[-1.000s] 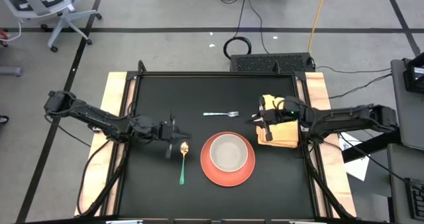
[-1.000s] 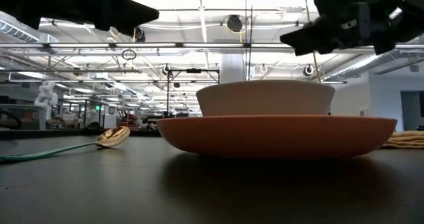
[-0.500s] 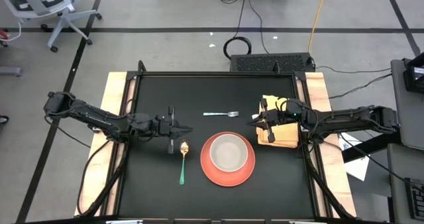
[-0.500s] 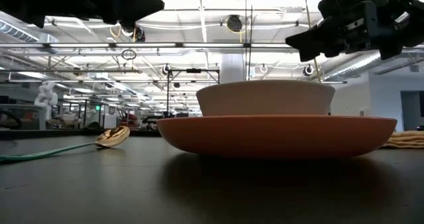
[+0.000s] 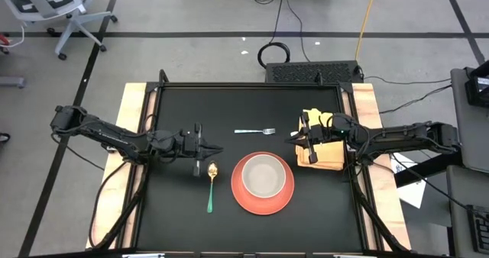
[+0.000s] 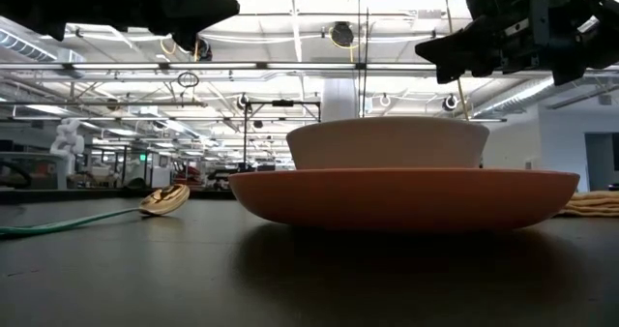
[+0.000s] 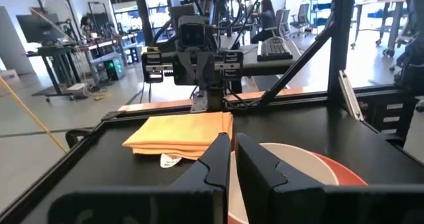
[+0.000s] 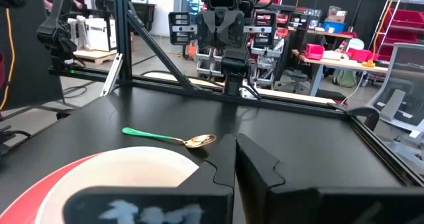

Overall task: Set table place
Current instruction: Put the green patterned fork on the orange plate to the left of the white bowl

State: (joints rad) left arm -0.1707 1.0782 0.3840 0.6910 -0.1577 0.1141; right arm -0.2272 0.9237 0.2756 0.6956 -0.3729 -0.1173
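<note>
On the black table (image 5: 176,220) a red plate (image 5: 238,194) carries a white bowl (image 5: 264,175) near the front middle. A spoon with a green handle (image 5: 211,189) lies left of the plate, and a silver fork (image 5: 254,130) lies behind it. A folded yellow napkin (image 5: 325,151) lies at the right edge. My left gripper (image 5: 212,149) is shut and empty, in the air just behind the spoon's gold bowl. My right gripper (image 5: 294,138) is shut and empty, in the air at the napkin's left edge. Both hang well above the table in the low view, the left gripper (image 6: 227,8) and the right gripper (image 6: 426,51).
Light wooden strips (image 5: 134,136) run along the table's left and right sides, outside a black frame. A free black surface lies at the far left (image 5: 183,109) and along the front edge. The napkin also shows in the left wrist view (image 7: 179,134), and the spoon in the right wrist view (image 8: 169,138).
My left gripper has gone up a little and toward the table's right edge, away from the spoon, and now points level to the right. My right gripper has risen slightly. The spoon, fork, plate and napkin have stayed where they were.
</note>
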